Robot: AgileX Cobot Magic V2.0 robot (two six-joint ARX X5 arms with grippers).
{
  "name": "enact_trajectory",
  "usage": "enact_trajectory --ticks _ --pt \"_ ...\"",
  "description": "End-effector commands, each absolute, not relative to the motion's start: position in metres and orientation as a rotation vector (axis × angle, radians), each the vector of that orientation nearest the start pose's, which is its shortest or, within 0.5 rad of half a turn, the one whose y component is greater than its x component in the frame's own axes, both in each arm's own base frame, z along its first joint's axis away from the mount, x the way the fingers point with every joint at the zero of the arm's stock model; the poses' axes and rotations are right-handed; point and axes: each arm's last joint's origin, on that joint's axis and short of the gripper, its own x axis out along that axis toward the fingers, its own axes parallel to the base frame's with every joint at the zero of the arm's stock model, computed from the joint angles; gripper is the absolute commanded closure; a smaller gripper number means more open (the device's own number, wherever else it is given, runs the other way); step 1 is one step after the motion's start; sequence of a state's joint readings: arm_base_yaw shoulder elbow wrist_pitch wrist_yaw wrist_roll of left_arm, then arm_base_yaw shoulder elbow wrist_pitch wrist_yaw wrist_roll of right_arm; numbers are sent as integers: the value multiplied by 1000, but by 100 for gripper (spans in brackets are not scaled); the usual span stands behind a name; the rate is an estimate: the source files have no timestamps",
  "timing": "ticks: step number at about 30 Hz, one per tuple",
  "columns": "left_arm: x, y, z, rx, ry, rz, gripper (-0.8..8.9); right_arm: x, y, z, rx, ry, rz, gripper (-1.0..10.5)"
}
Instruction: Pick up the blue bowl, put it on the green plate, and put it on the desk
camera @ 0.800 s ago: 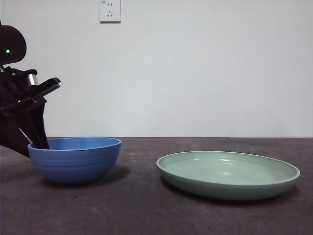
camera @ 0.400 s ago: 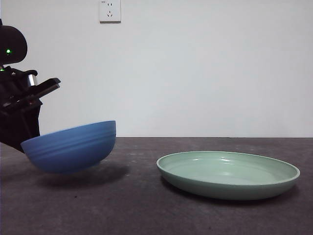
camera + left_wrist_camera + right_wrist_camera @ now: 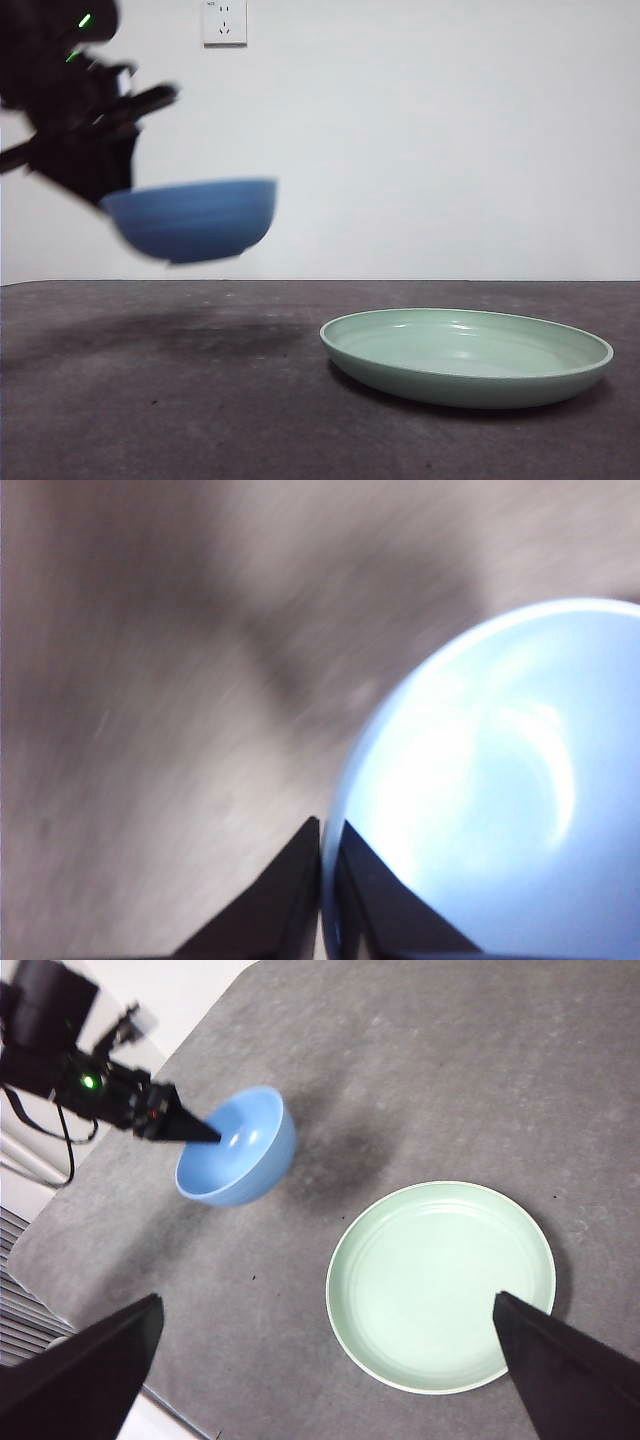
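The blue bowl [image 3: 193,218] hangs in the air well above the desk [image 3: 200,400], blurred by motion, left of the green plate [image 3: 466,355]. My left gripper [image 3: 108,170] is shut on the blue bowl's left rim, one jaw inside and one outside [image 3: 322,855]; the bowl's pale inside [image 3: 500,800] fills much of the left wrist view. From high up, the right wrist view shows the bowl [image 3: 240,1150] held by the left gripper [image 3: 195,1132], the plate [image 3: 441,1285] resting empty on the desk, and my right gripper [image 3: 330,1360] open, its jaws wide apart above the plate.
A white wall with a socket [image 3: 225,22] stands behind the desk. The desk's edge [image 3: 120,1360] runs close to the bowl's side, with cables [image 3: 60,1150] beyond it. A soft shadow [image 3: 170,335] lies on the desk under the bowl.
The left gripper has lifted the blue bowl from the desk, up and a little to the right. The bowl, tilted half a second ago, is now nearly level. The plate has not moved.
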State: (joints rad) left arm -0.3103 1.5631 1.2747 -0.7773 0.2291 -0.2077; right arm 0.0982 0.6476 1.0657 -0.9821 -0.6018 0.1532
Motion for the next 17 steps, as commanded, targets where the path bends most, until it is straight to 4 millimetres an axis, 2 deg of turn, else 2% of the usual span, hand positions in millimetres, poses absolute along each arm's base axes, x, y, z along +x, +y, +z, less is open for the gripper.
enact_trajectory --ticks 1,4,7,11,17 --pt "307 -128 287 -83 1087 -422 799 84 25 372 277 591 646 383" --pt "310 -156 294 -43 1097 -484 799 84 25 372 277 591 646 383" --pt "316 -187 290 -2 1110 -545 799 84 25 372 277 591 646 383" --pt "321 -228 271 58 1134 -607 799 84 25 372 277 591 646 383" --pt "318 -274 243 126 1149 -672 799 84 25 372 277 591 646 383"
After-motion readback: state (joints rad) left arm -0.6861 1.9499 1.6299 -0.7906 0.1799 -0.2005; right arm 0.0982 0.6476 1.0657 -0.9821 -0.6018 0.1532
